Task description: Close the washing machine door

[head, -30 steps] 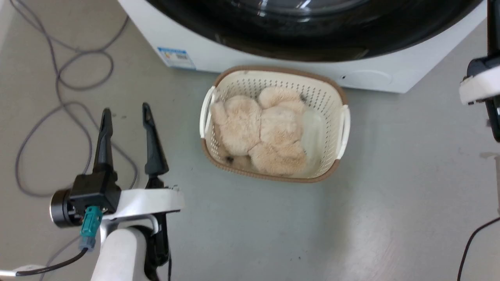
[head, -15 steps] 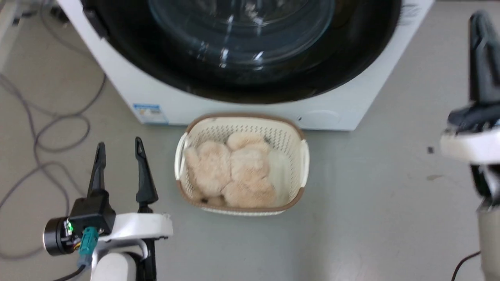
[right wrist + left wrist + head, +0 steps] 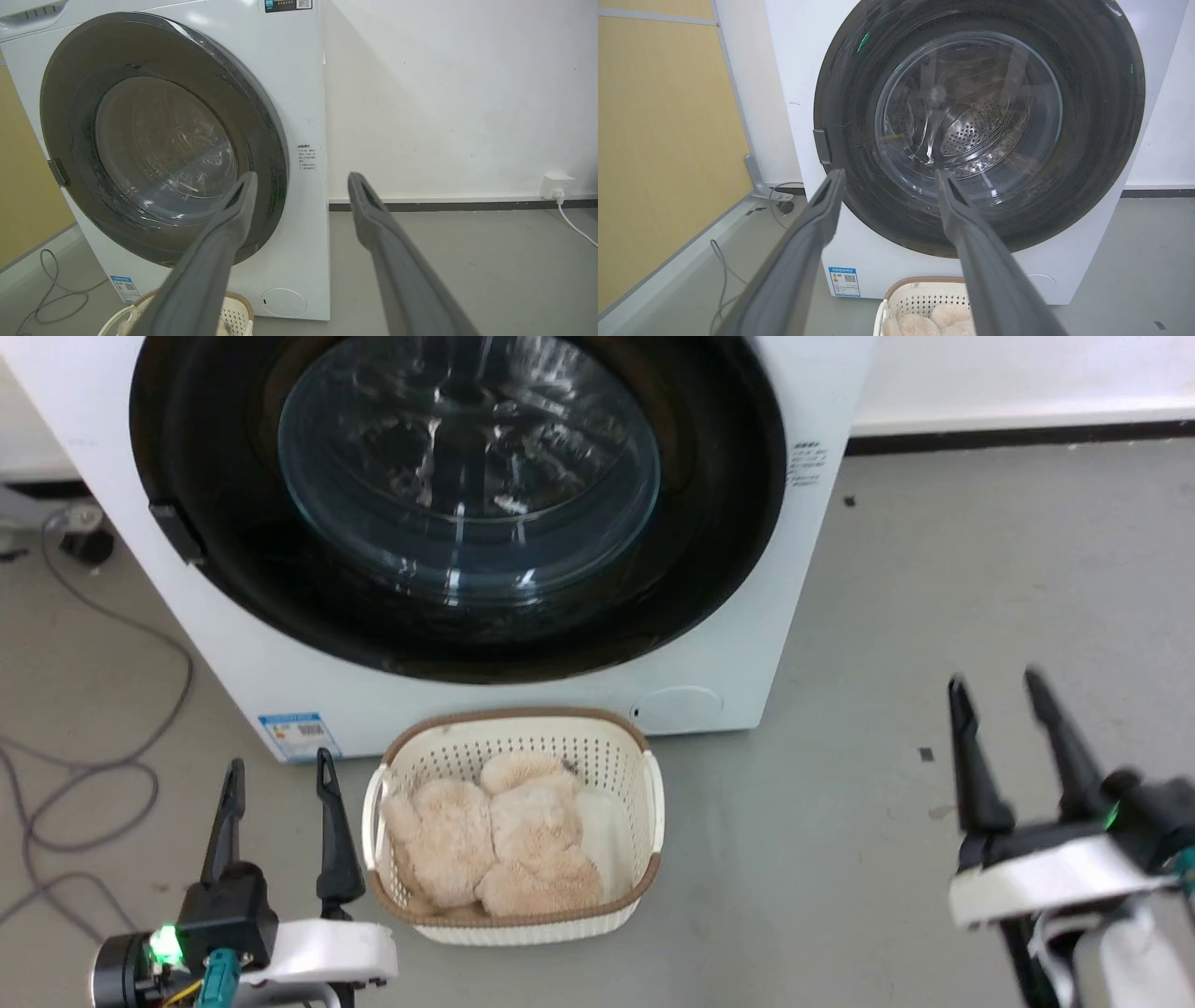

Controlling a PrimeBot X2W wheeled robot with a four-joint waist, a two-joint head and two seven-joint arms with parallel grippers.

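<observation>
The washing machine door (image 3: 457, 504) is lying flush against the front of the white washer (image 3: 798, 616), its black rim reaching almost to both side edges of the cabinet. A small dark tab (image 3: 177, 532) is sticking out at the rim's left edge.

The left end effector (image 3: 278, 763) is hovering with its two fingers spread apart and empty, just beside the left rim of the basket (image 3: 655, 803). The right end effector (image 3: 992, 679) is also standing open and gripping nothing, well apart from the washer's right edge. Bare grey floor (image 3: 887, 569) is stretching between that edge and the right end effector, up to the wall. The basket is sitting close against the washer's lower front edge, holding pale plush (image 3: 495, 845). Grey cable (image 3: 140, 775) is looping on the floor at the left.

Counted: one washer, one door, one basket, two end effectors.
</observation>
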